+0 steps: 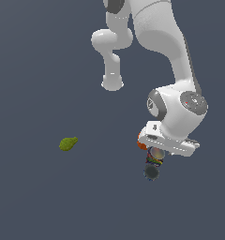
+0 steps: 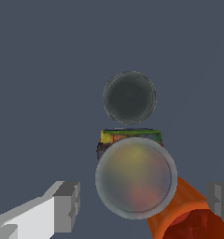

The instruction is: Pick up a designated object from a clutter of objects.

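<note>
Two fingers [image 2: 67, 205] spread wide on the gripper [image 2: 144, 205], nothing pinched, the can [image 2: 135, 177] between them, silvery lid up. Touching that can, as far as could be told: the orange cup [image 2: 188, 214]. Just beyond, the dark grey round object [image 2: 129, 97]. Well apart, toward the exterior view's left, a green pear-like lump [image 1: 68, 143] on the grey floor [image 1: 39, 201].
</note>
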`<control>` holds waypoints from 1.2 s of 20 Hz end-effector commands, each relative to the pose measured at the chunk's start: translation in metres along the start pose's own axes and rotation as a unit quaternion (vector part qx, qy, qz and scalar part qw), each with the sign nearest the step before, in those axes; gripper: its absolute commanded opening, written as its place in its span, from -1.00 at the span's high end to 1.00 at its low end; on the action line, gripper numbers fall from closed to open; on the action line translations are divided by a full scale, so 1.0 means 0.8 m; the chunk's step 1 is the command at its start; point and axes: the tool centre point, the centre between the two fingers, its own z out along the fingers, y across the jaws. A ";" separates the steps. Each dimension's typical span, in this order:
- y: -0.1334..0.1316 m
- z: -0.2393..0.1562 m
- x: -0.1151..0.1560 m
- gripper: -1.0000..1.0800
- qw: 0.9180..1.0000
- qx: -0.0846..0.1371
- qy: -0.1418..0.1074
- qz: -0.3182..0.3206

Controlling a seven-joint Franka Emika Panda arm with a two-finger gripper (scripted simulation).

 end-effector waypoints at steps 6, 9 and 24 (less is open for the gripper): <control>0.000 0.013 0.000 -0.92 1.000 0.000 0.000 0.000; 0.000 0.033 -0.001 -0.92 1.000 0.000 0.000 0.001; -0.001 0.064 0.000 1.00 1.000 0.000 0.001 0.002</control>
